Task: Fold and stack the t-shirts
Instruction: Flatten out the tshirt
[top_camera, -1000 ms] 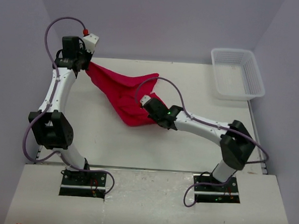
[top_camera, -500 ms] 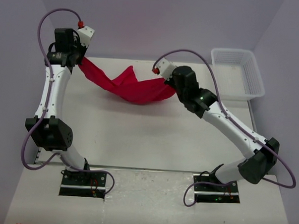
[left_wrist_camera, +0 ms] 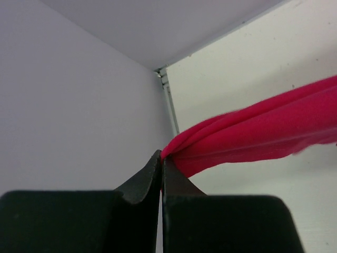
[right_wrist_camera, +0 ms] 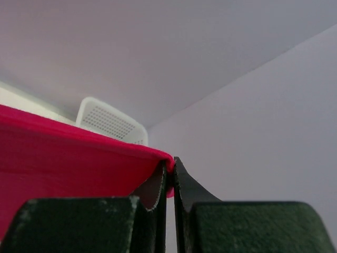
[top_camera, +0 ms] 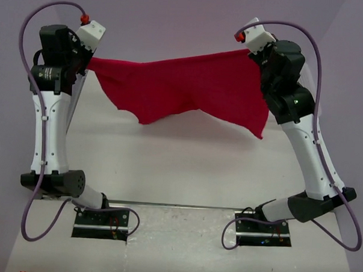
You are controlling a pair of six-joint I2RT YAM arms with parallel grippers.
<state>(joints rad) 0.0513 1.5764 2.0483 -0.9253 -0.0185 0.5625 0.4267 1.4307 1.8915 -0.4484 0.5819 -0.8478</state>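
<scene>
A bright red t-shirt (top_camera: 183, 88) hangs stretched wide in the air above the table, held at both top corners. My left gripper (top_camera: 88, 61) is shut on its left corner; in the left wrist view the cloth (left_wrist_camera: 253, 137) runs off to the right from the pinched tips (left_wrist_camera: 161, 158). High on the right, my right gripper (top_camera: 252, 53) is shut on the other corner, and in its wrist view the red cloth (right_wrist_camera: 68, 158) spreads left from the tips (right_wrist_camera: 171, 164). The shirt's lower edge sags unevenly, longest at the right.
The white table (top_camera: 186, 166) lies below the hanging shirt. A white mesh basket (right_wrist_camera: 110, 121) shows behind the cloth in the right wrist view; the right arm hides it in the top view. Purple walls close in on three sides.
Both arms have risen and spread apart. The right gripper swung from the table's middle up to the far right, pulling the bunched shirt off the table into a taut spread sheet.
</scene>
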